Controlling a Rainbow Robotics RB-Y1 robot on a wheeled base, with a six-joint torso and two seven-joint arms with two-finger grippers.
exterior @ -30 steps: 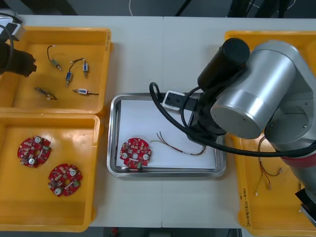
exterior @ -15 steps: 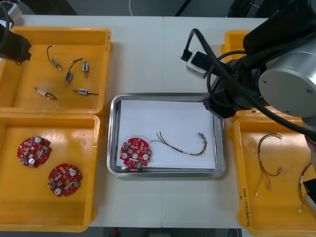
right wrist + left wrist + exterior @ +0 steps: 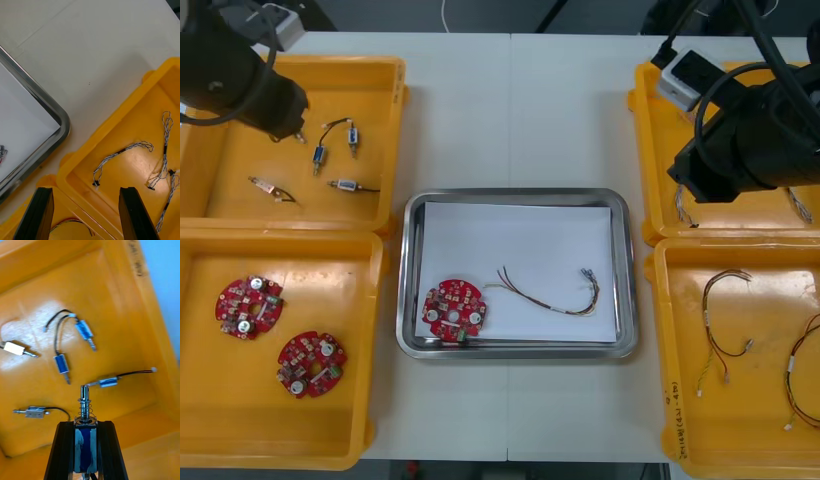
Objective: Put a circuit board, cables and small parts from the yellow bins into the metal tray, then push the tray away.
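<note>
1. Light tabletop (image 3: 510,120) carries the metal tray (image 3: 408,300) at its centre, with yellow bins (image 3: 370,350) on both sides of the tray.
2. Tray contents: a round red circuit board (image 3: 453,310) lies toward the tray's near left corner. A thin cable (image 3: 550,295) lies just beside the board, toward the tray's right wall. Both rest on the white lining.
3. The left gripper (image 3: 86,427) is clenched on a small metal part (image 3: 85,401). The part has a blue body, and its spring and pin project past the fingertips. The left gripper hangs over the far left bin (image 3: 395,110), left of the tray, above the loose parts (image 3: 62,363) on the bin floor.
4. The right gripper (image 3: 85,195) is released, with its fingers apart and nothing between them. It hangs over the far right bin (image 3: 123,108), just beyond the tray's far right corner, above the twisted blue and white cables (image 3: 123,152).
5. Step in hand, as judged: transfer of the grasped part to the tray.
6. Recommended execution:
   - Raise the part above the bin wall that faces the tray before any sideways travel.
   - Aim for the bare lining in the tray's far half, apart from the board and the cable.
   - Lower the part close to the lining before release, because a part with a round pin is likely to roll or bounce.
   - Keep the grip firm in transit, since only the body is clamped.
   - Hold the right gripper outside the tray until the left arm is clear of it.
</note>
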